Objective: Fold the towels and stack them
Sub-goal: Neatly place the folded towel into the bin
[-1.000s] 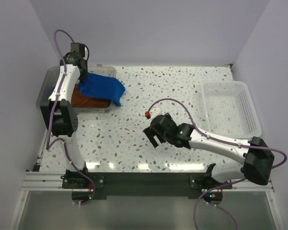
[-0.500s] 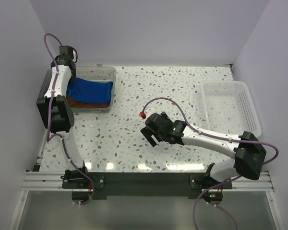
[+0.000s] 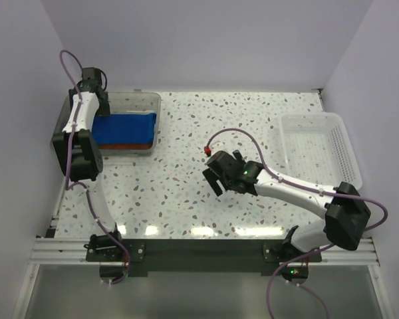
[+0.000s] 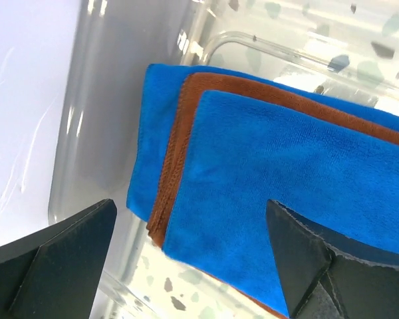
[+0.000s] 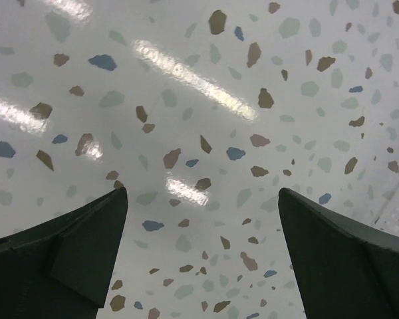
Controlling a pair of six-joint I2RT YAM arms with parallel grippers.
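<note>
A folded blue towel [image 3: 126, 126] lies flat on top of the stack inside the clear bin [image 3: 141, 98] at the far left. The left wrist view shows that top blue towel [image 4: 286, 166] over a brown towel [image 4: 179, 133], with another blue towel [image 4: 151, 119] underneath. My left gripper [image 3: 97, 101] hovers over the bin's left end, open [image 4: 189, 206], with nothing between its fingers. Over the middle of the speckled table, my right gripper [image 3: 214, 178] stands open [image 5: 203, 191] and holds nothing.
An empty white slotted basket [image 3: 316, 153] sits at the right side of the table. Walls close in the table at the back and on both sides. The right arm's cable [image 3: 233, 133] loops above the tabletop.
The left gripper carried the blue towel from hanging over the bin's edge to lying on the stack, then opened and let it go. The right gripper shifted slightly.
</note>
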